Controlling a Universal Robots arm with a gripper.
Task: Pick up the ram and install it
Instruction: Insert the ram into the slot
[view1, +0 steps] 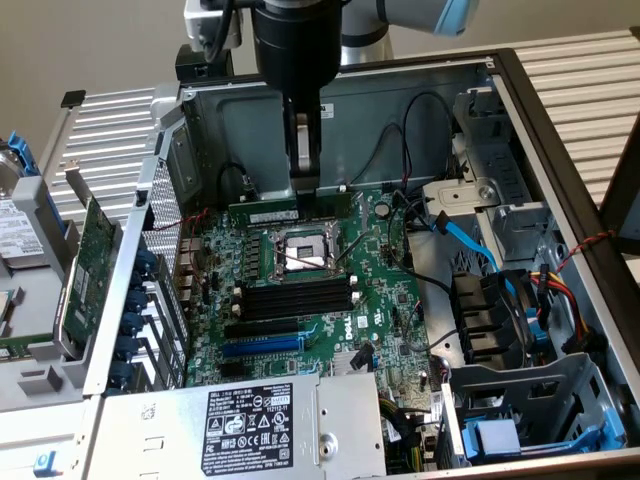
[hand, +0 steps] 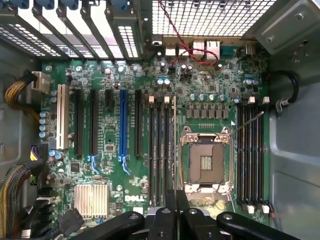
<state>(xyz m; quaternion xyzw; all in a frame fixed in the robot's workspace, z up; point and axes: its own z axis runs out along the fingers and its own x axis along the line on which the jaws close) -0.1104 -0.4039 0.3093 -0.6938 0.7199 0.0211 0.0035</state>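
the claw is clamped narrow on the ram, a long thin green stick with a white label, at twelve o'clock of the cpu socket.

Open computer case — green motherboard, CPU socket, blue cable

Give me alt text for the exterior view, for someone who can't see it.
The gripper, shut on the ram, holds it on edge at the motherboard beyond the processor socket, inside an open computer case. Black memory slots nearer the camera stand empty.
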